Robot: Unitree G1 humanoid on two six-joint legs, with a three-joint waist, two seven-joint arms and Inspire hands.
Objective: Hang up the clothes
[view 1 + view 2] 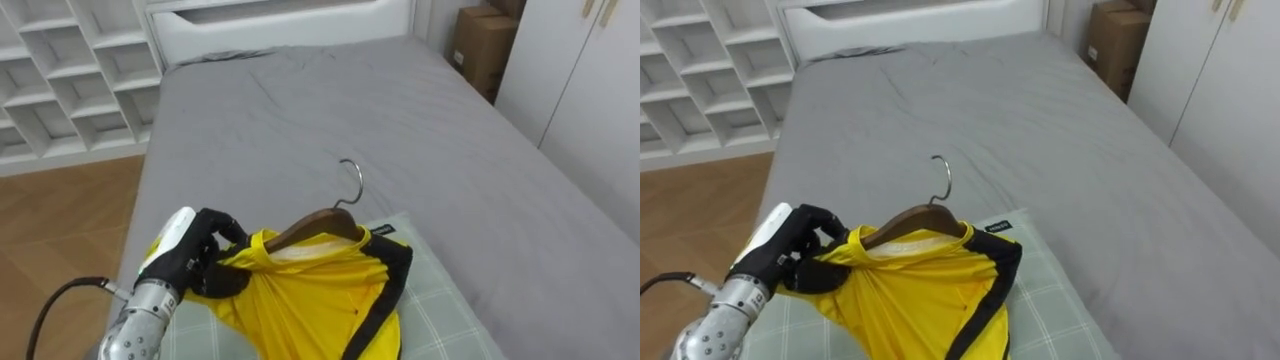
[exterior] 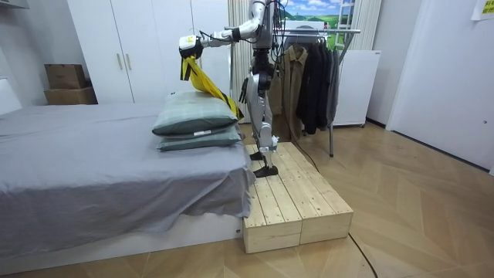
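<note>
Left eye view: the left hand (image 1: pixel 190 258) has its fingers (image 1: pixel 225 230) gripping the shirt (image 1: pixel 310 300) on its hanger (image 1: pixel 315 222), above the pillow (image 1: pixel 440 310). It is not yet on the rack (image 2: pixel 324 31).

Home bedroom: bed (image 2: pixel 93 154), wardrobe (image 2: pixel 147 46), clothes rack (image 2: pixel 316 69).

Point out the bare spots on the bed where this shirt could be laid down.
The grey sheet is bare from the hanger up to the headboard. It is crowded at the near end: the stacked pillows sit below the yellow shirt gripped by the left hand.
</note>
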